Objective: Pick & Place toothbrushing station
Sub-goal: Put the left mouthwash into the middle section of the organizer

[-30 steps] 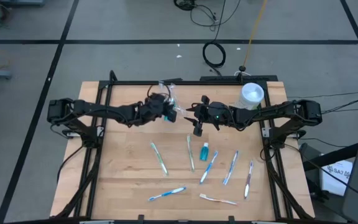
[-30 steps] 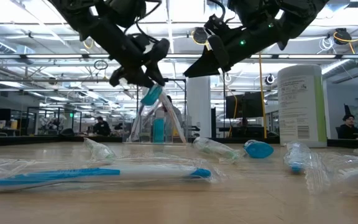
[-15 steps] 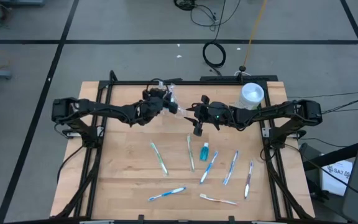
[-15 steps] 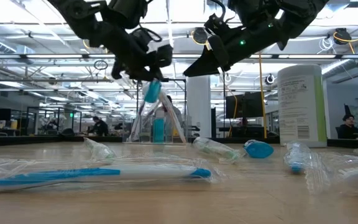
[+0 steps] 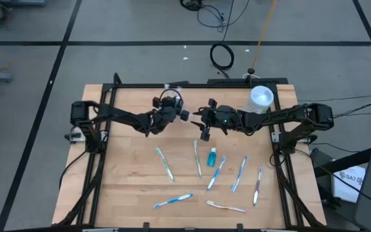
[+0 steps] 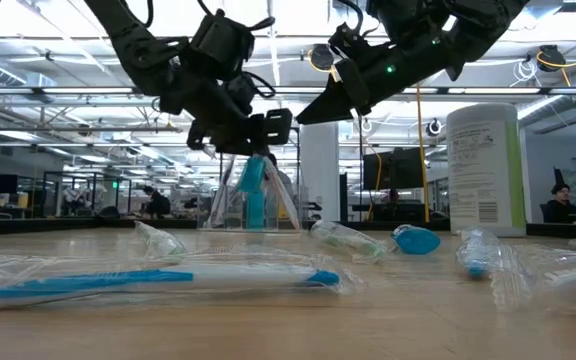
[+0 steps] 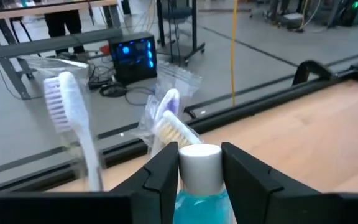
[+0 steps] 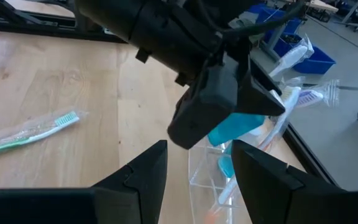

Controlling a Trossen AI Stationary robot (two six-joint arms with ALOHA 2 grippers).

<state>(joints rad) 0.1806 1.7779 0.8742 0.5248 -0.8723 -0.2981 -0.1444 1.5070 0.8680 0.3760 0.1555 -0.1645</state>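
My left gripper (image 5: pixel 173 111) is shut on a small teal toothpaste tube (image 6: pixel 253 190) with a white cap (image 7: pixel 199 163). It holds the tube over the clear plastic cup (image 6: pixel 268 205) at the table's far middle. Wrapped toothbrushes (image 7: pixel 73 124) stand in the cup. My right gripper (image 5: pixel 204 131) is open and empty, just right of the cup and above the table. A second teal tube (image 5: pixel 212 156) and several wrapped toothbrushes (image 5: pixel 165 163) lie flat on the table. My left gripper pinches the teal tube between its two fingers (image 7: pixel 163 173), on the white cap (image 7: pixel 199 163). The fingers lie nearly level, across the tube. The tube (image 6: pixel 253 190) hangs nearly upright below the gripper, at the cup's mouth.
A tall white canister (image 5: pixel 261 98) stands at the table's far right. Wrapped toothbrushes (image 5: pixel 239 174) are spread over the table's near middle and right. Black frame rails (image 5: pixel 98 148) run along the table's left, right and far edges.
My left gripper has turned nearly level over the cup. The teal tube has swung from a tilt to nearly upright and has come down to the cup's mouth. My right gripper has kept still.
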